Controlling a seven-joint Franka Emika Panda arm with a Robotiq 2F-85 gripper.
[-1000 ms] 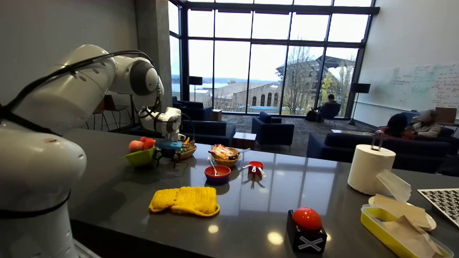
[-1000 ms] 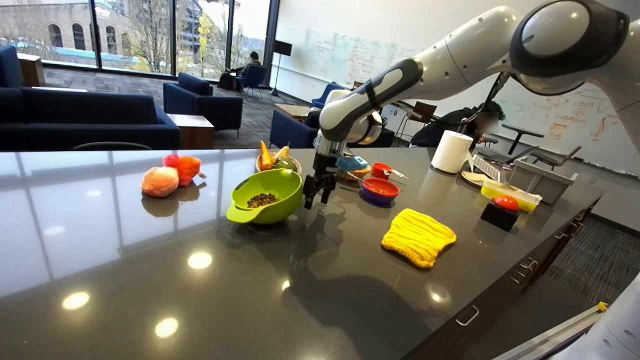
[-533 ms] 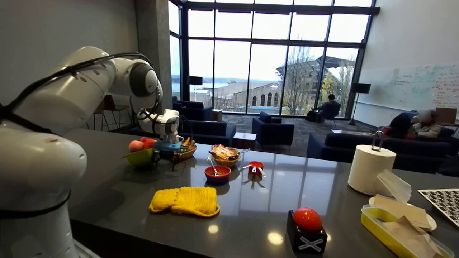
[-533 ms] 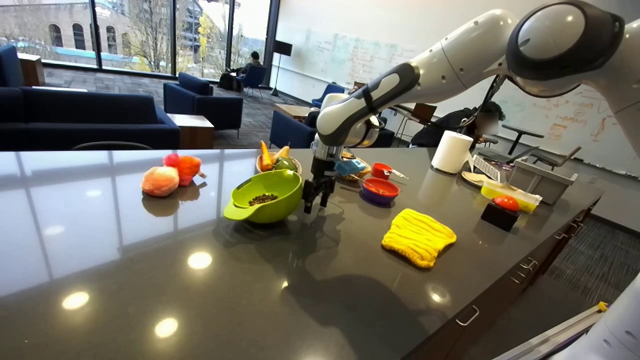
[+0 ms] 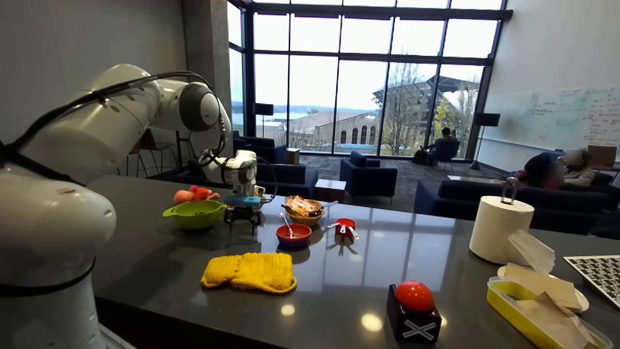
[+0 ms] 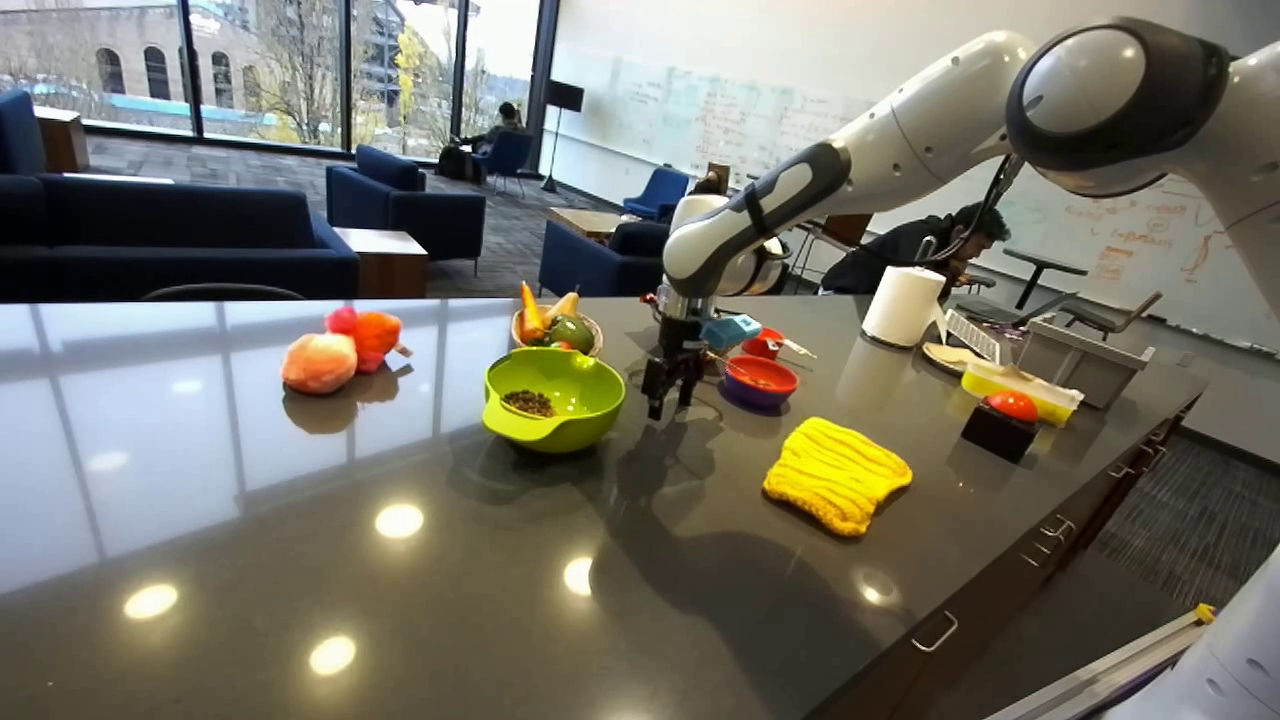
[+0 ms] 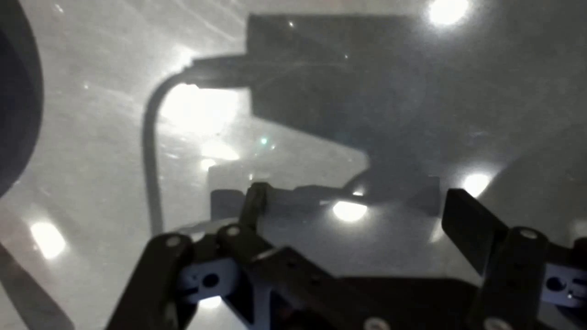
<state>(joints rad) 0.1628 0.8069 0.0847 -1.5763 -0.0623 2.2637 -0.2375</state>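
Observation:
My gripper (image 6: 670, 405) hangs low over the dark counter with its fingers pointing down. In the wrist view the gripper (image 7: 360, 201) is open, with only counter and shadow between its fingers. Closest to it, a small gap away, is a lime green bowl (image 6: 575, 395) with a spout and handle. It sits upright on the counter, some small dark brown bits (image 6: 528, 403) gathered at one side of its bottom. On the opposite side stands a red and purple bowl (image 6: 760, 385) with a spoon in it. In an exterior view the green bowl (image 5: 198, 215) shows beside the gripper (image 5: 241, 231).
A fruit basket (image 6: 590, 330) stands behind the green bowl, and plush toys (image 6: 320, 362) lie farther off. Red measuring cups (image 5: 345, 227) and a bread basket (image 5: 305, 218) are near the red bowl. A yellow knitted cloth (image 5: 252, 272) and a red-buttoned box (image 5: 414, 315) lie nearer the front.
The green bowl was tilted against the gripper and now rests level, turned a little. My gripper has drawn away from it, toward the red and purple bowl, staying open.

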